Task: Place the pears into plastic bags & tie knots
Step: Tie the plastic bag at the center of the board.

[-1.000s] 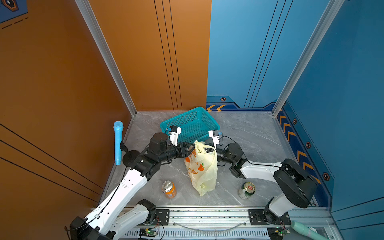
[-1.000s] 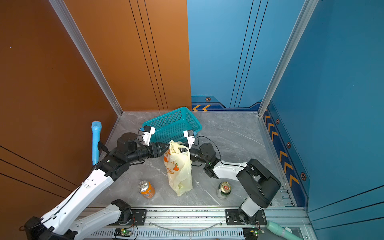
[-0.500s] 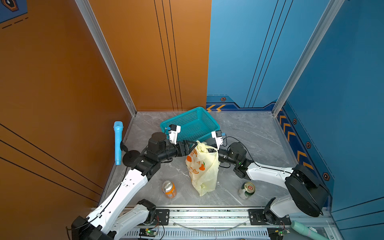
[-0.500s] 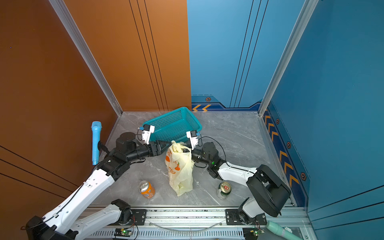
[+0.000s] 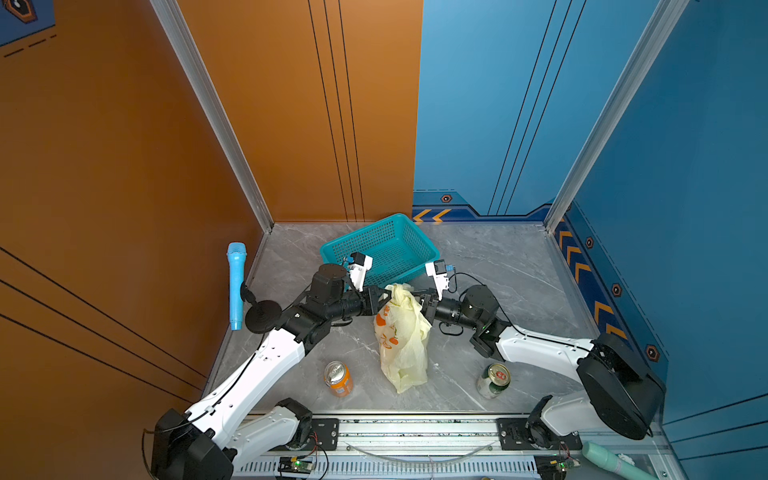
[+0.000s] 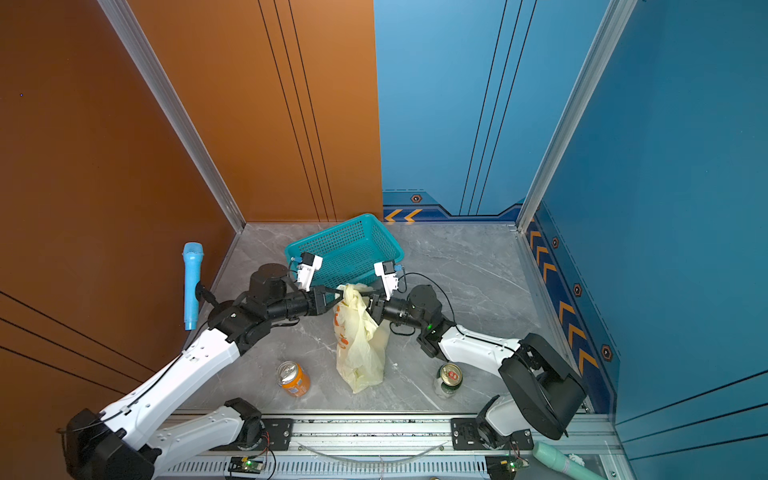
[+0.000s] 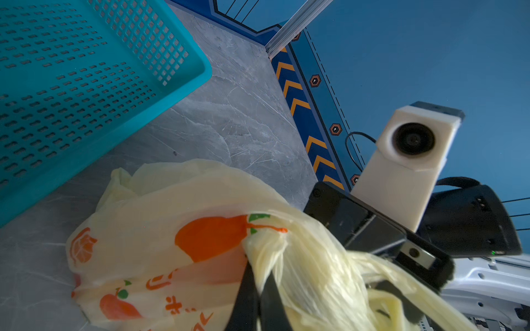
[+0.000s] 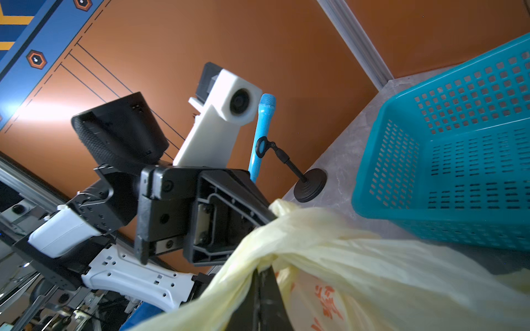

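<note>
In both top views the left gripper (image 5: pixel 385 298) and right gripper (image 5: pixel 420 302) meet almost tip to tip at the mouth of the thin translucent pale-yellow plastic bag (image 5: pixel 401 336), printed with orange fruit. Its bulging body sags from their fingertips down to the table. No pears show, so they are presumably inside. A teal mesh plastic basket (image 5: pixel 390 243) sits just beyond both grippers. In the left wrist view the left jaws are pinched narrow on a twisted handle strand (image 7: pixel 266 243) of the bag. In the right wrist view the right jaws likewise clamp a wrung strand, with the left gripper just across from them. This looks like the knot-tying step. Next, I judge, the strands need crossing and a steady pull apart without tearing the film.
</note>
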Robot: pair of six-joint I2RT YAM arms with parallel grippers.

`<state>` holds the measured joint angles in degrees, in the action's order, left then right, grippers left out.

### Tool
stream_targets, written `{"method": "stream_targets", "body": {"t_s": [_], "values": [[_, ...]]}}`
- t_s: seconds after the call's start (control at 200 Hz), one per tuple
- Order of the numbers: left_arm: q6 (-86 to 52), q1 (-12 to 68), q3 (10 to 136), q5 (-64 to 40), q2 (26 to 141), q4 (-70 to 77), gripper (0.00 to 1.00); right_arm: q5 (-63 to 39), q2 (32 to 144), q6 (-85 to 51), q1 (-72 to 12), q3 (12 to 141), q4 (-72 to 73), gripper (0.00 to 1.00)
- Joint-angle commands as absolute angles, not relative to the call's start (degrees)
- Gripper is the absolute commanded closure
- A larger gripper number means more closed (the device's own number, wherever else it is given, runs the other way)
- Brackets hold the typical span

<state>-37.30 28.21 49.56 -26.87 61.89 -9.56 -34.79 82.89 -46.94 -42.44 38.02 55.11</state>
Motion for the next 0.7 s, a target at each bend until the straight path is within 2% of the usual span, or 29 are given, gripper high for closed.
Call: {"method": "stream_targets", "body": {"t_s": [0.0, 0.155, 0.31, 0.385, 0.446, 0.556, 0.611, 0.696], "values": [[-36.2, 29.8, 51.4, -28.6, 64.5, -5.5, 1.00, -38.1, 83.8, -48.7, -43.6, 39.7, 59.4, 1.00], [-35.3, 32.0, 53.2, -29.1, 66.3, -4.2, 0.96, -36.3, 84.7, -48.4, -44.0, 40.6, 58.5, 1.00], [-34.1, 31.6, 53.2, -21.6, 62.1, -9.5, 0.67, -32.2, 83.2, -44.9, -43.7, 39.4, 53.8, 1.00], [-32.8, 31.2, 53.0, -17.9, 59.0, -14.3, 0.57, -30.0, 81.9, -43.1, -43.5, 38.6, 50.4, 1.00], [-32.2, 30.8, 52.7, -16.8, 56.8, -16.2, 0.54, -28.8, 81.0, -42.1, -43.3, 37.8, 48.5, 1.00], [-31.6, 30.2, 52.2, -16.3, 54.6, -19.5, 0.55, -28.6, 80.7, -41.9, -43.2, 37.0, 48.0, 1.00], [-31.6, 30.1, 51.7, -16.8, 54.0, -20.0, 0.63, -28.8, 80.9, -41.9, -43.2, 37.0, 47.8, 1.00], [-32.2, 30.2, 50.8, -19.4, 54.0, -18.7, 0.68, -28.7, 81.5, -41.9, -43.4, 36.7, 47.6, 1.00]]}}
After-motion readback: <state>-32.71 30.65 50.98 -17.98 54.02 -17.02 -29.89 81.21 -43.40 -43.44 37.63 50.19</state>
